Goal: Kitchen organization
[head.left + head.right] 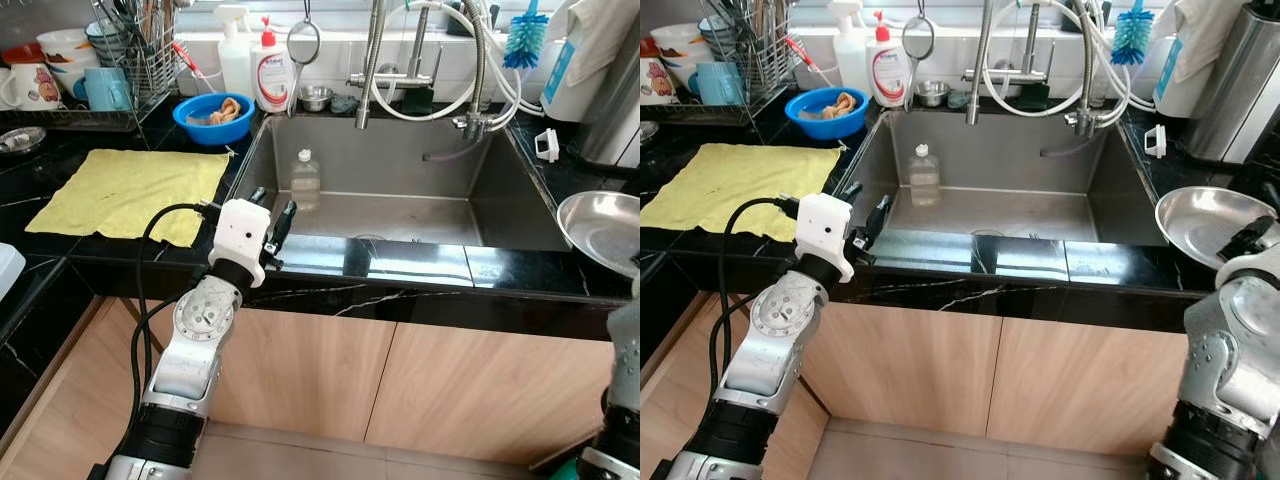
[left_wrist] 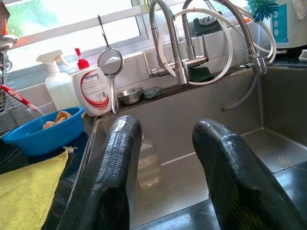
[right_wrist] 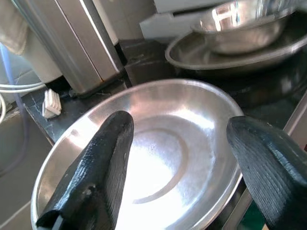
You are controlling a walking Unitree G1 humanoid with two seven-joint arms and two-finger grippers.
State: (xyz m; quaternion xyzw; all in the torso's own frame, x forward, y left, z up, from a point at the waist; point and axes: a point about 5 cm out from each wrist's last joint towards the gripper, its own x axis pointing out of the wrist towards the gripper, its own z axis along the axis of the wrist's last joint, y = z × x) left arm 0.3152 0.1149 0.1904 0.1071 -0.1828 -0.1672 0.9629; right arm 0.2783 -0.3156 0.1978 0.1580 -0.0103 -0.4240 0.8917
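Head views: the left tool (image 1: 272, 222) sits at the front edge of the black counter (image 1: 420, 262), just left of the sink (image 1: 400, 160), its fingers apart and empty, aimed toward the basin. A small bottle (image 1: 305, 180) stands upright on the sink floor against the left wall, probably the nearest thing to tidy from this side. A yellow cloth (image 1: 130, 190) lies spread flat on the counter to the left, likely as a drying mat. Behind it are a blue bowl (image 1: 213, 118) and a dish rack (image 1: 110, 70) with cups. On the right, a steel plate (image 1: 1205, 222) rests on the counter near the front edge, with the right tool (image 1: 1250, 240) at its near rim.

Left wrist view: the two black fingers (image 2: 115, 163) are spread with nothing between them. Between them and beyond, the bottle stands low in the sink. A soap bottle (image 2: 92, 91) and a hanging strainer (image 2: 110, 62) are on the ledge behind, with the tap (image 2: 177, 43) beside them.

Right wrist view: the fingers (image 3: 103, 158) are wide apart over the plate's shiny dish, one on each side of it and clamped on nothing. I judge this a line-up for taking the rim. More steel dishes (image 3: 240, 28) are stacked behind it, beside a steel bin (image 3: 72, 43), so the plate may belong on that stack.
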